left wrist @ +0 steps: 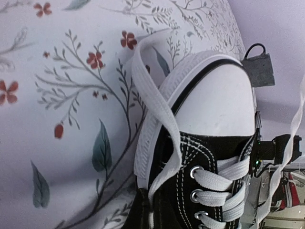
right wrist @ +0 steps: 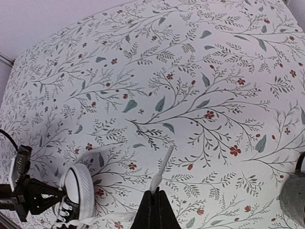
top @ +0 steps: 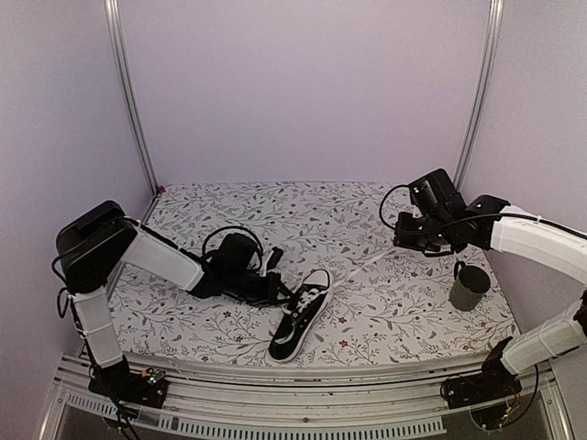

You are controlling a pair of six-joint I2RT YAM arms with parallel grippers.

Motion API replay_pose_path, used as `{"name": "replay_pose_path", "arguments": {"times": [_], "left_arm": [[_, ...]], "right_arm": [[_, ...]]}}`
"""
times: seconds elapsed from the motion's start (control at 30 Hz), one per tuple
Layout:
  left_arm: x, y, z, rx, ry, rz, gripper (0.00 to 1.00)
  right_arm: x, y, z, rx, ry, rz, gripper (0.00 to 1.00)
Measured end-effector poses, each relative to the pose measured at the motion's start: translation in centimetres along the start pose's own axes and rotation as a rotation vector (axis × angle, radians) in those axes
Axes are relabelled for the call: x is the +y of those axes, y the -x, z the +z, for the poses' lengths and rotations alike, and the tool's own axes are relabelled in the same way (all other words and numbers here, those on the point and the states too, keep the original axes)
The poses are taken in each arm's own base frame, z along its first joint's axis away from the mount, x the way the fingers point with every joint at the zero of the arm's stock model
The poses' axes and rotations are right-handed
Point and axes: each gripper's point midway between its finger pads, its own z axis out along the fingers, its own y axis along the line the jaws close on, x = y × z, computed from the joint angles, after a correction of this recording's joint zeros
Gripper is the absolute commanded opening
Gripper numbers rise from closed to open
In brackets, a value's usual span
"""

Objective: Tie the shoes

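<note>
The sneaker point(top: 301, 325) is lying on its sole near the front edge of the flower-printed table cover point(top: 367, 211), between the two arms, with its white toe cap pointing away from the bases and a little to the right. The right gripper point(right wrist: 153, 198) is hovering well off to the right of the shoe, its fingers pressed together and pinching a white lace point(right wrist: 162, 164) that is running taut from the shoe up to it. The left gripper point(top: 280, 291) is sitting just beside the shoe's laced front with its fingers pressed together. Another lace strand point(left wrist: 147, 105) is draping over the toe rim close by, but whether it is being held cannot be told. A dark grey mug point(top: 470, 290) is standing upright at the right, apart from the shoe; its inside is too dark to tell what it is holding.
</note>
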Motion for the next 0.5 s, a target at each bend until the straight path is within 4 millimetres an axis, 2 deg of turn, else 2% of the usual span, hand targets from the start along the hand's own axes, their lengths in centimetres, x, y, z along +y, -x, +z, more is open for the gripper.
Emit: {"name": "replay_pose_path", "arguments": {"times": [0.13, 0.23, 0.37, 0.5], "left_arm": [[-1.1, -3.1, -0.4, 0.035, 0.005, -0.004, 0.0], [-1.5, -4.1, -0.7, 0.025, 0.036, -0.017, 0.0], [-1.5, -3.8, -2.2, -0.063, 0.132, -0.05, 0.0], [-1.4, -2.0, -3.9, -0.192, 0.214, -0.097, 0.0]], "right_arm": [[3.4, 1.8, -0.7, -0.047, 0.097, -0.015, 0.02], [4.5, 1.8, 0.0, -0.045, 0.119, -0.024, 0.02], [5.0, 0.7, 1.5, -0.01, 0.111, -0.039, 0.02], [5.8, -0.2, 2.0, 0.011, 0.12, -0.049, 0.02]]}}
